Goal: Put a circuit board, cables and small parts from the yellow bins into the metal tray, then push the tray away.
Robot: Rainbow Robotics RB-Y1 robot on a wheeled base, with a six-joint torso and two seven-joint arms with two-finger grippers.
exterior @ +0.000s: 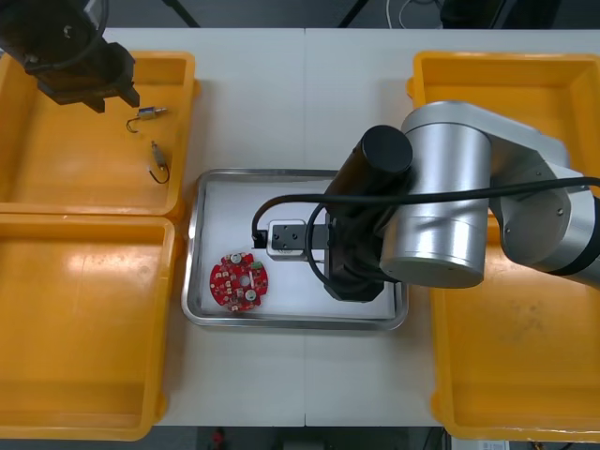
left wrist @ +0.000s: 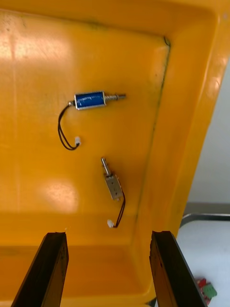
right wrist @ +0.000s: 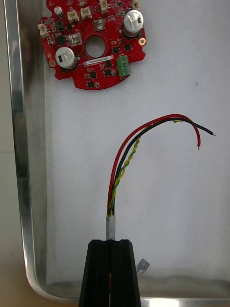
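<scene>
The metal tray [exterior: 281, 174], white inside, holds a round red circuit board [exterior: 239, 279] [right wrist: 93, 43]. My right arm [exterior: 412, 216] hangs over the tray and covers its gripper in the front view. In the right wrist view the right gripper [right wrist: 112, 242] is shut on a red, black and yellow cable [right wrist: 127, 158], whose free ends hang above the tray floor short of the board. My left gripper [exterior: 112, 94] [left wrist: 110, 268] is open above the far left yellow bin [exterior: 56, 169], with two small metal parts [left wrist: 91, 100] [left wrist: 112, 184] beyond its fingers.
A second yellow bin [exterior: 75, 328] stands near left, and two more [exterior: 525, 356] sit under my right arm. The tray's rim [right wrist: 17, 144] runs close beside the board, and its corner [left wrist: 206, 218] lies next to the far left bin's wall.
</scene>
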